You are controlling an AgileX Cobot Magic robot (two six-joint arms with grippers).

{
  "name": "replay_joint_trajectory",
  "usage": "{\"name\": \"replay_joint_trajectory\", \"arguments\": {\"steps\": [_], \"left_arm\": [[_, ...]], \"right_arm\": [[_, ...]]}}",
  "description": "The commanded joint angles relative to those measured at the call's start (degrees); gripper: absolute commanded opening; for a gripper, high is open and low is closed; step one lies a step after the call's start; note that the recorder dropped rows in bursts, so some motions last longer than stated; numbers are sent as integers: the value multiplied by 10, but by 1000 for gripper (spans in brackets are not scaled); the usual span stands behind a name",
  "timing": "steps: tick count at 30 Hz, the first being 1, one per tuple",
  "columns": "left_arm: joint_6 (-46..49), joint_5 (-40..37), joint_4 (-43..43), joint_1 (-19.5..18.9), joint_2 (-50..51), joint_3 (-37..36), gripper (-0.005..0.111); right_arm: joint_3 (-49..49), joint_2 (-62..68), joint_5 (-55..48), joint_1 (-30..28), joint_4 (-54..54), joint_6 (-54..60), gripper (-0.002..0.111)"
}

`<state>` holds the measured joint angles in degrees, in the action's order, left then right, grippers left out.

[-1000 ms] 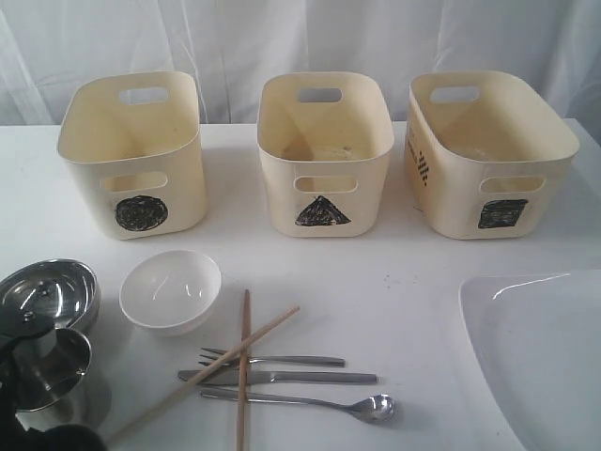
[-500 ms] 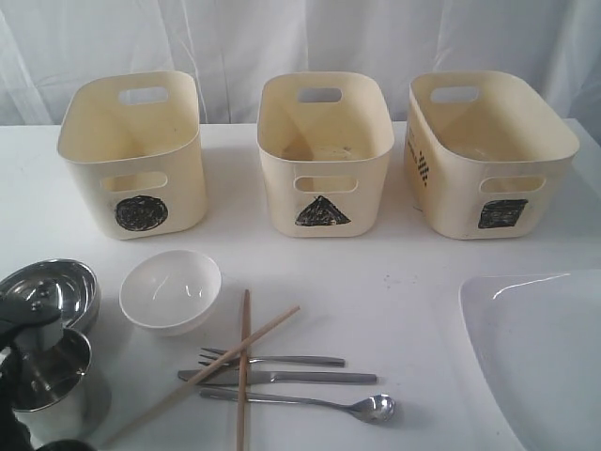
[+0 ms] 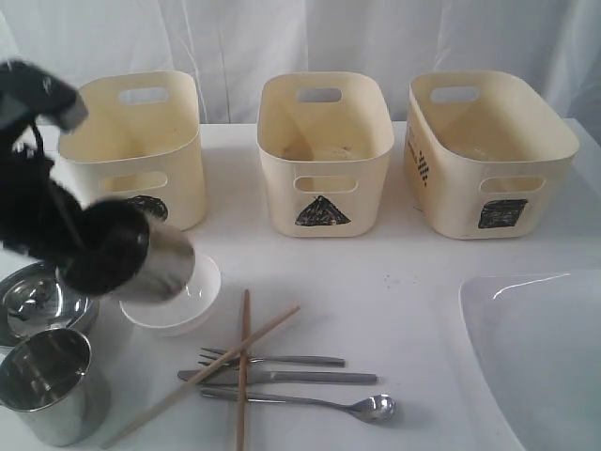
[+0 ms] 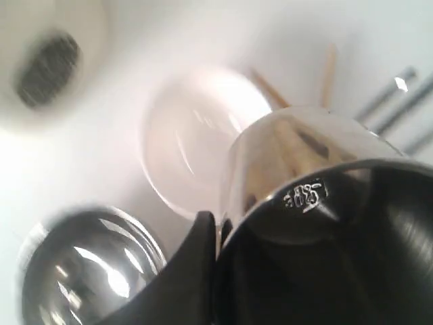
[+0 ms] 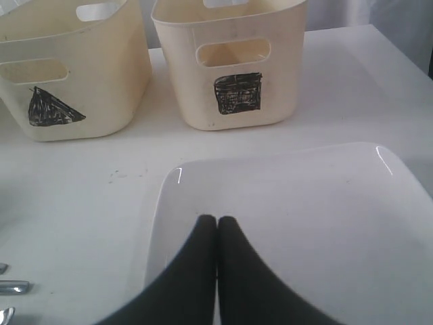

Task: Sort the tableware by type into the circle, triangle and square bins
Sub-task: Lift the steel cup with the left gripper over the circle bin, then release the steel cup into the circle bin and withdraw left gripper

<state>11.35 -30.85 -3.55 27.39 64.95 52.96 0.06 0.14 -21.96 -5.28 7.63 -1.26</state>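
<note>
Left fingers [image 4: 193,271] pinched the rim of a tilted steel cup [image 3: 161,263] above the small white bowl [image 3: 202,293]. Right fingers [image 5: 203,264] sat pressed together over the plate [image 5: 304,217]. The slick rim hold risked a drop onto the bowl.

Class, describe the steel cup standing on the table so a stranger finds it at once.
Start at the circle bin, the cream tub at far left, and come past the steel bowl toward the near edge of the table. The steel cup stands upright there, unlike the tilted cup held in the air beside it.
</note>
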Motion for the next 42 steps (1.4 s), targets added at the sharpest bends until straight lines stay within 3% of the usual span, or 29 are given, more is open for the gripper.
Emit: {"name": "replay_joint_trajectory", "arguments": {"steps": [1,3,10,13,18,21,23,24,26,28,30,32,42], "left_arm": [[5,166,44,-9,-2,61,0],[-8,223,44,-35,9,86,0],[-32,287,36,-161,146,158,0],[-70,394,36,-194,238,181,0],[-113,463,36,-187,339,211,0],[-113,556,44,-187,376,216,0],[-113,514,97,-187,401,242,3],[-122,474,127,-186,415,262,9],[-124,401,145,-181,431,297,30],[-128,398,150,-179,435,312,53],[-145,408,150,-179,435,318,65],[-164,404,150,-179,435,325,70],[-207,379,150,-179,426,327,69]], "right_arm": [[-1,-1,8,1,-1,-1,0],[-1,-1,8,1,-1,-1,0],[-1,-1,8,1,-1,-1,0],[-1,-1,8,1,-1,-1,0],[-1,-1,8,1,-1,-1,0],[-1,-1,8,1,-1,-11,0],[-1,-1,8,1,-1,-11,0],[-1,-1,8,1,-1,-11,0],[-1,-1,8,1,-1,-11,0],[-1,-1,8,1,-1,-11,0],[-1,-1,8,1,-1,-11,0],[-1,-1,8,1,-1,-11,0],[-1,-1,8,1,-1,-11,0]]}}
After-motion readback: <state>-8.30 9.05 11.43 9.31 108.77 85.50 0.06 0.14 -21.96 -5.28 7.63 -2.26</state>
